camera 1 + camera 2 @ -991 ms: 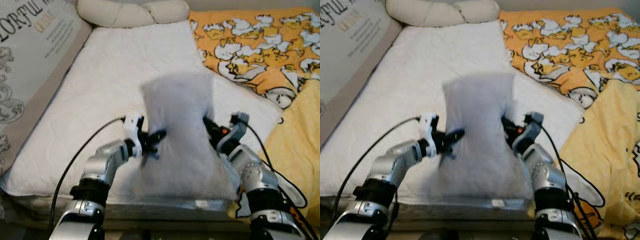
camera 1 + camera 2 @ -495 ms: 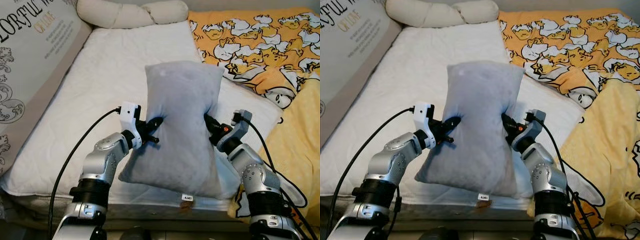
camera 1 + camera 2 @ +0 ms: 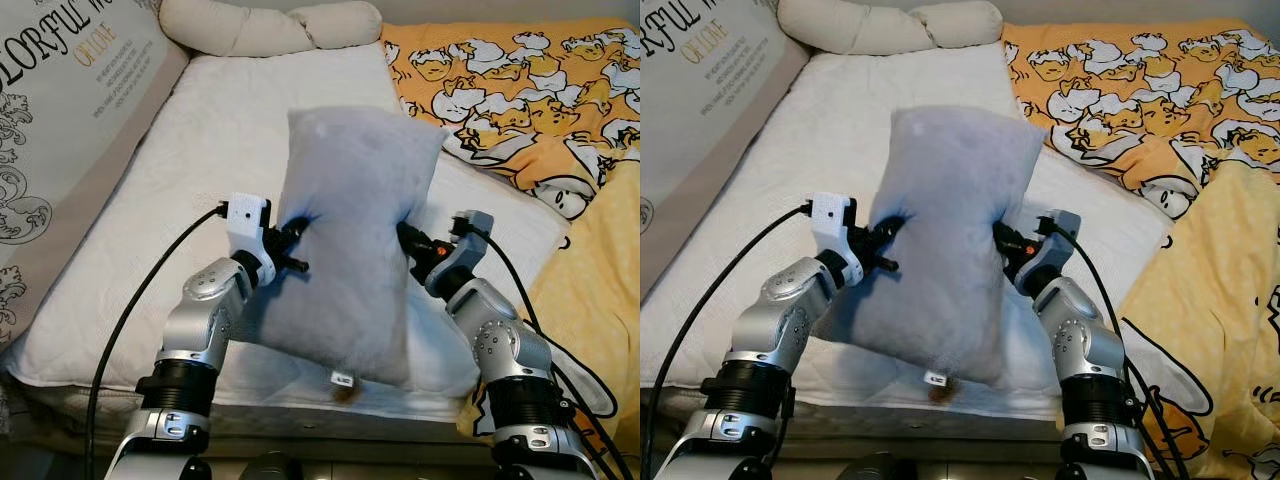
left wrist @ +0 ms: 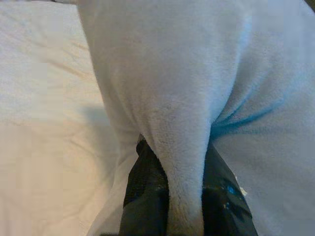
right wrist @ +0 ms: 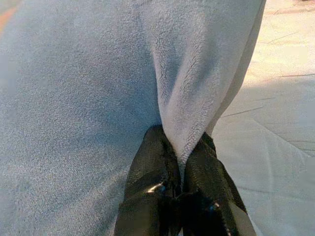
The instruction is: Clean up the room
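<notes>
A grey pillow [image 3: 350, 245] hangs at the centre of the frame, above the near edge of the bed [image 3: 210, 150], pinched on both flanks. The left tool [image 4: 184, 194] is clamped on a fold of its fleece, and the right tool [image 5: 179, 169] is clamped on a fold on the opposite side. Compared with half a second ago the pillow has swung, its lower end now tipped toward the lower middle of the frame and its small white label [image 3: 342, 379] dangling there; a second ago it was a blur, so the lift seems to be settling into a steady carry, probably toward the head of the bed. At upper left a printed cushion [image 3: 60, 110] reads partly "ORFUL W"; the rest is cut off. An orange duck-print blanket [image 3: 520, 90] lies at upper right.
</notes>
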{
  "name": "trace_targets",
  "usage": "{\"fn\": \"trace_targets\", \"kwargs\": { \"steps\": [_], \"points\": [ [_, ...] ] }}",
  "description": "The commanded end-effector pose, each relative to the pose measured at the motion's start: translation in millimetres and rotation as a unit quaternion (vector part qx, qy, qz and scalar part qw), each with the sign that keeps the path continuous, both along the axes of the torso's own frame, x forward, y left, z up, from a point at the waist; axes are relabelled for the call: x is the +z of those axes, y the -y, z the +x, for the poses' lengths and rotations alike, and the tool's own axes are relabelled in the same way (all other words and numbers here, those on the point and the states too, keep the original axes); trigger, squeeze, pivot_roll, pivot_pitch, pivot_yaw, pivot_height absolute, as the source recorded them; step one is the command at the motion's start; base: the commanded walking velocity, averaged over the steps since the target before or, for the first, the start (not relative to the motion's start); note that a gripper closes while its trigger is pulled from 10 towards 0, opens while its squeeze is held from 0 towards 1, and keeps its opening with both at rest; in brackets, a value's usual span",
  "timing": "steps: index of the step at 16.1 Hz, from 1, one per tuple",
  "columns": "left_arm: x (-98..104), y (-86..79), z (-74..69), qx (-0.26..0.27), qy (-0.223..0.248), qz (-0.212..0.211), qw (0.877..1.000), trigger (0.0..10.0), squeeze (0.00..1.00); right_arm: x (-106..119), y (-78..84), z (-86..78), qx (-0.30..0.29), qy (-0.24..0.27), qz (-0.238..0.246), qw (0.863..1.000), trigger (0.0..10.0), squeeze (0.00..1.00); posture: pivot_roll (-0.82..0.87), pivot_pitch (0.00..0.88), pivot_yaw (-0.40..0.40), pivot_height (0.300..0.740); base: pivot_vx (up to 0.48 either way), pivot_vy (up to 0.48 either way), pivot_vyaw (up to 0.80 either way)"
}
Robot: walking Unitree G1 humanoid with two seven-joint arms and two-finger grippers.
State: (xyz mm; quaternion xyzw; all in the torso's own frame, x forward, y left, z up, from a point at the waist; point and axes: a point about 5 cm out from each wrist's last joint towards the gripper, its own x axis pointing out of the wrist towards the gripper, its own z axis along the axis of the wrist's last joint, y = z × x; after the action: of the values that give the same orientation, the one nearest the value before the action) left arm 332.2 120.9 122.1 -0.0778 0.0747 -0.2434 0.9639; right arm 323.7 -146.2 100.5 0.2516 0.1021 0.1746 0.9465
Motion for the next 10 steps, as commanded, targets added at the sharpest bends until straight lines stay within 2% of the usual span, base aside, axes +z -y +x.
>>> {"fn": "trace_targets", "kwargs": {
  "steps": [1, 3, 5, 10],
  "points": [
    [14.1, -2.4, 5.5, 0.012, 0.033, 0.008, 0.999, 10.0, 0.00, 8.3, -4.4, 1.3, 0.004, 0.017, -0.011, 1.000, 10.0, 0.00, 0.04, 0.000, 0.076, 0.740, 0.000, 0.240, 0.00],
    [14.9, -2.1, 6.4, 0.016, 0.035, 0.008, 0.999, 10.0, 0.00, 8.7, -5.2, 1.8, 0.003, 0.015, -0.006, 1.000, 10.0, 0.00, 0.04, 0.000, 0.066, 0.740, 0.000, 0.382, 0.00],
    [14.2, -1.4, 6.7, 0.018, 0.036, 0.011, 0.999, 10.0, 0.00, 9.1, -6.6, 2.7, 0.006, 0.013, -0.008, 1.000, 10.0, 0.00, 0.05, 0.000, 0.060, 0.740, 0.000, 0.379, -0.51],
    [14.8, -1.6, 8.5, 0.026, 0.039, 0.021, 0.999, 10.0, 0.00, 8.9, -8.4, 3.3, 0.006, 0.013, -0.015, 1.000, 10.0, 0.00, 0.05, 0.000, 0.050, 0.740, 0.000, 0.380, 0.00]
  ]
}}
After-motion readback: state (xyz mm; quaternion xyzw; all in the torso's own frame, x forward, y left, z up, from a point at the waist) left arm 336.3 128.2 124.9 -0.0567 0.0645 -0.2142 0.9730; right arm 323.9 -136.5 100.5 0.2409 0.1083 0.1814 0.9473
